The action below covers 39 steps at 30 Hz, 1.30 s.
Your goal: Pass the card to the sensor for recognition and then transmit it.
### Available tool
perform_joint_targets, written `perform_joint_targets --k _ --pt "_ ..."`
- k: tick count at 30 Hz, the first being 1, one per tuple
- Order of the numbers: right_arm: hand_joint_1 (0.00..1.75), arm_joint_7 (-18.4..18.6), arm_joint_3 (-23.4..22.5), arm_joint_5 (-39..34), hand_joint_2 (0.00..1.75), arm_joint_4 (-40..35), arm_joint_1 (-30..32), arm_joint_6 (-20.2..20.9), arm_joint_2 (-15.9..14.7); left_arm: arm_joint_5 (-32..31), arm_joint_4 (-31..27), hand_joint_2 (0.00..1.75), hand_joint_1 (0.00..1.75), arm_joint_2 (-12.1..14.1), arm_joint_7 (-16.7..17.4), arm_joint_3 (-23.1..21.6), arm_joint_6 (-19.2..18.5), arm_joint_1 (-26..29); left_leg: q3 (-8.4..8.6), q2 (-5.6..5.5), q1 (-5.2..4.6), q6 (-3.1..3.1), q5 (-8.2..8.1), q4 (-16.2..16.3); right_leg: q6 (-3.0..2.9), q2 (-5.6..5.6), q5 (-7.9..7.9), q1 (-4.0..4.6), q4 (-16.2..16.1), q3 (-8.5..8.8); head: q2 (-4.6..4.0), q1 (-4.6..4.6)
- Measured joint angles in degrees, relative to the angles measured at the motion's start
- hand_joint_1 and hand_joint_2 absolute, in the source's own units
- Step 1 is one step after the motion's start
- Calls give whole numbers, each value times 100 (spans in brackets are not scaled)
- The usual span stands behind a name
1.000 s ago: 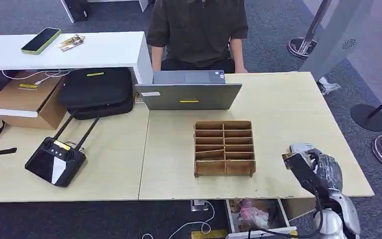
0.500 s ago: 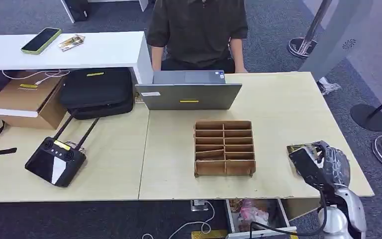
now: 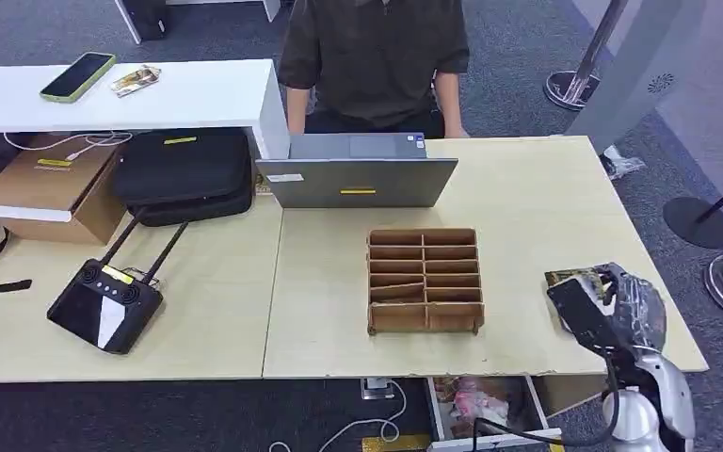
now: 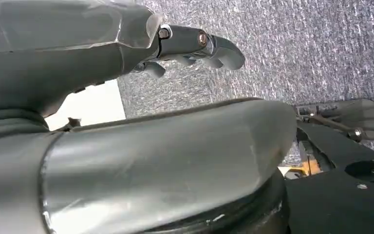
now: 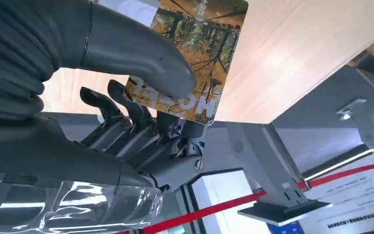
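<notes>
My right hand [image 3: 612, 306] hangs over the table's front right corner and pinches a card [image 3: 570, 278] printed with an autumn forest picture. In the right wrist view the thumb presses the card [image 5: 202, 53] against the dark fingers [image 5: 141, 117] beneath it. A grey stand with a flat plate, perhaps the sensor [image 5: 282, 207], rises beyond the table edge in that view. My left hand [image 4: 195, 46] hangs beside my body over grey carpet, holding nothing, its fingers curved.
A wooden compartment tray [image 3: 424, 279] stands mid-table, left of my right hand. Behind it a laptop [image 3: 358, 179] faces a seated person [image 3: 372, 56]. A black remote controller [image 3: 104, 301], a black bag [image 3: 184, 174] and a cardboard box [image 3: 52, 188] lie at the left.
My right hand has risen a little with the card, turning it so its picture side shows at the hand's upper left.
</notes>
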Motion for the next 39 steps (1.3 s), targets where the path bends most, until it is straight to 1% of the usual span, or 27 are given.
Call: perform_joint_targets --k 4,7,13,18,22,26,31,36,39 --pt "175 99 -63 37 175 -116 24 -59 2 28 0 0 0 2 0 0 -15 2 1 0 0 0 0 0 0 0 0 0 0 -1 0 0" --pt "175 123 -236 50 175 -271 130 -68 2 70 0 0 0 2 -22 0 -15 9 1 -2 0 0 0 1 0 -2 0 0 -1 -1 0 0" --pt "175 114 -632 46 175 -774 656 -76 2 166 0 0 0 2 -39 13 -7 16 -3 -2 0 2 -4 0 3 -2 -3 -1 -2 -1 0 0" --pt "175 142 -842 70 175 -1128 986 -63 9 223 0 0 0 2 -39 17 4 19 0 -1 0 -1 -6 0 6 -1 -5 0 -2 -1 0 0" --pt "175 132 -988 138 175 -1429 1248 94 81 282 0 0 0 0 -39 57 11 28 0 0 0 -1 -6 0 6 0 -5 0 -1 0 0 0" --pt "175 112 -1047 157 175 -1582 1347 210 157 367 0 0 0 -4 -37 148 17 30 0 1 0 -1 -6 0 6 1 -5 0 -1 0 0 2" --pt "175 9 -1001 203 175 -1521 1252 334 238 341 0 0 0 -7 -39 162 0 32 -4 4 0 -1 -5 -1 6 2 -4 0 0 4 0 0" --pt "175 -144 -580 68 175 -886 679 166 243 225 0 0 0 -7 -68 160 -17 9 7 11 0 -3 -2 -1 2 10 0 0 0 6 0 2" --pt "175 -153 -358 -33 175 -540 344 120 254 114 0 0 0 -7 -66 153 -15 9 7 9 0 0 1 0 1 6 1 0 1 7 0 0"
